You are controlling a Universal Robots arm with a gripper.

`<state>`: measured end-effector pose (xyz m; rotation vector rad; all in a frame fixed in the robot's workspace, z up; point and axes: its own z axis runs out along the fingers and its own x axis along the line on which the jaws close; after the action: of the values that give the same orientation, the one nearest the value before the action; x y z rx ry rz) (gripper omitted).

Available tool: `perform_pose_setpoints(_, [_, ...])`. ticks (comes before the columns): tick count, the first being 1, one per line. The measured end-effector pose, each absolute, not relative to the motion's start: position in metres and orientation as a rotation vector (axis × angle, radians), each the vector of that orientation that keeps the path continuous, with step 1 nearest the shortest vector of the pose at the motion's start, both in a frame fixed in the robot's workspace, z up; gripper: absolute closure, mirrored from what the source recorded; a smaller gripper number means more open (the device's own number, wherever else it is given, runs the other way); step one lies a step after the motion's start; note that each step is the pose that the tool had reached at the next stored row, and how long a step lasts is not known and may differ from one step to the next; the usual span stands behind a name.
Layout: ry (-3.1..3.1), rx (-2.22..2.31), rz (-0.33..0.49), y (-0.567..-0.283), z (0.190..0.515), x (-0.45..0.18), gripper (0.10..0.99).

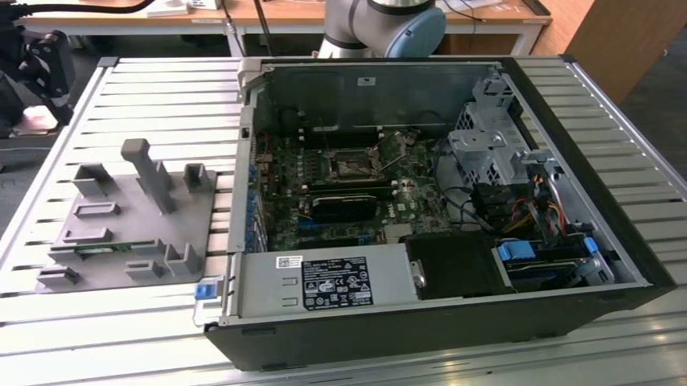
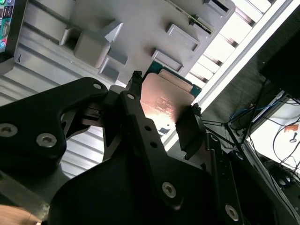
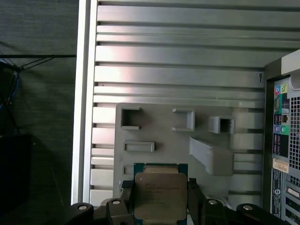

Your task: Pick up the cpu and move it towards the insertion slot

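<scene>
A: Where is the cpu (image 3: 158, 194)?

B: It sits between the two black fingers (image 3: 194, 196) of the gripper (image 3: 159, 206), which are clenched on its opposite edges. Both wrist views show its silvery square lid with a green rim around it.

A: What is beneath it?

B: A grey fixture plate (image 3: 164, 136) with raised block holders and shallow rectangular pockets. The plate rests on a ribbed aluminium table (image 3: 178, 47). The cpu is held over this plate.

A: And the insertion slot (image 1: 351, 166)?

B: In the exterior view it is a small square socket with a dark centre framed in metal. It sits on the motherboard (image 1: 413, 201) inside an open computer case (image 1: 429, 330) that lies on the table. The fixture plate lies at the exterior view's left of the case, so the cpu is well apart from the slot.

A: Anything else nearby?

B: A narrow green circuit strip (image 1: 99, 252) lies in the plate, and the grey and blue arm joint (image 1: 387, 24) stands behind the case
</scene>
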<state>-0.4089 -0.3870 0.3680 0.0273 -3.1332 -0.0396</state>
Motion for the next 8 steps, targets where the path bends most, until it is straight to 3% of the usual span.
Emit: perform_pose_setpoints(8, [-3.133, 0.027, -0.040, -0.387, 0.368, -0.397, 0.545])
